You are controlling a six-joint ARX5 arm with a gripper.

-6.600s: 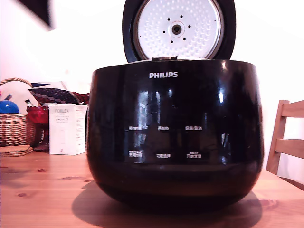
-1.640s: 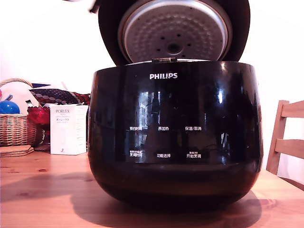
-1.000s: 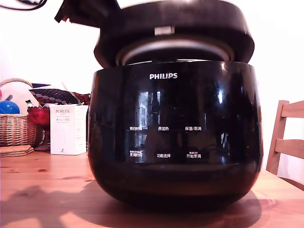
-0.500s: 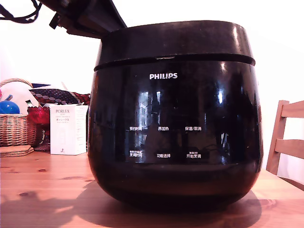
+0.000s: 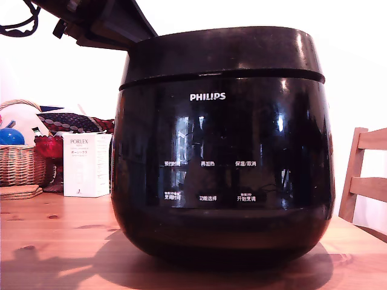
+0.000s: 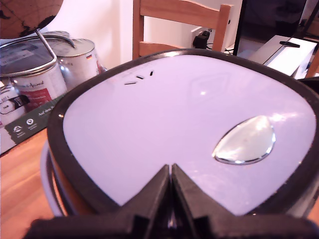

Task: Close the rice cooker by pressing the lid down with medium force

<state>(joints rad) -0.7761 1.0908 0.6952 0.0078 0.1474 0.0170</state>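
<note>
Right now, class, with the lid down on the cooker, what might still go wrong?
1. A thin seam shows under the lid, so it may not have latched and could spring up.
2. The shut hand rests near the lid's edge, where it might slip off.
3. Pushing off-centre might slide the rice cooker.

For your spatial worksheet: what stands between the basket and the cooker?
In the exterior view, a white box stands on the table between the basket and the cooker.
</note>
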